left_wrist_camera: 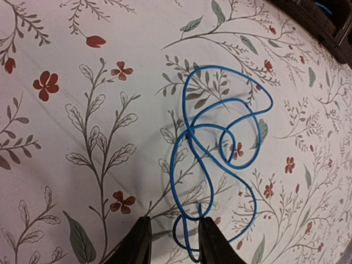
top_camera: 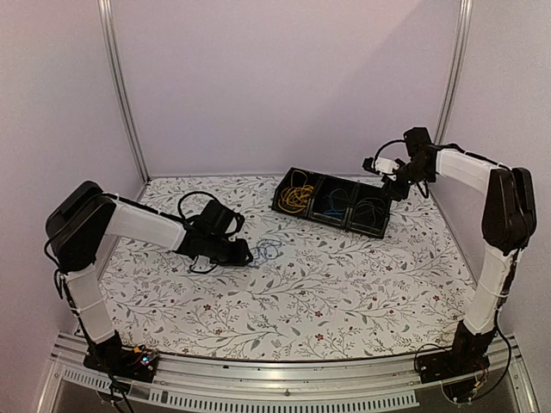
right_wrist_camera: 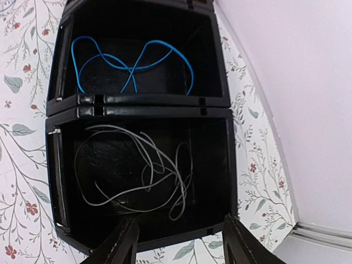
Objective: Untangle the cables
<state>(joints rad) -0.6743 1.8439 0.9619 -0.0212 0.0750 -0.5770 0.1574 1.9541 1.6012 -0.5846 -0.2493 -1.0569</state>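
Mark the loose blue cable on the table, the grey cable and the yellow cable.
Loose blue cable (left_wrist_camera: 190,133): left wrist view, strands crossing mid-tangle.
Grey cable (right_wrist_camera: 159,168): right wrist view, bunched strands at centre.
Yellow cable (top_camera: 297,196): top view, middle of the bundle.

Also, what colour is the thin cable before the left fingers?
The thin looped cable is blue, clearest in the left wrist view.

Blue cable (left_wrist_camera: 190,135), grey cable (right_wrist_camera: 176,179), black tray (right_wrist_camera: 143,104), table (left_wrist_camera: 66,137) — white, floral print.

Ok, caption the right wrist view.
Open right end effector above tray compartment holding grey cable; blue cable in neighbouring one.
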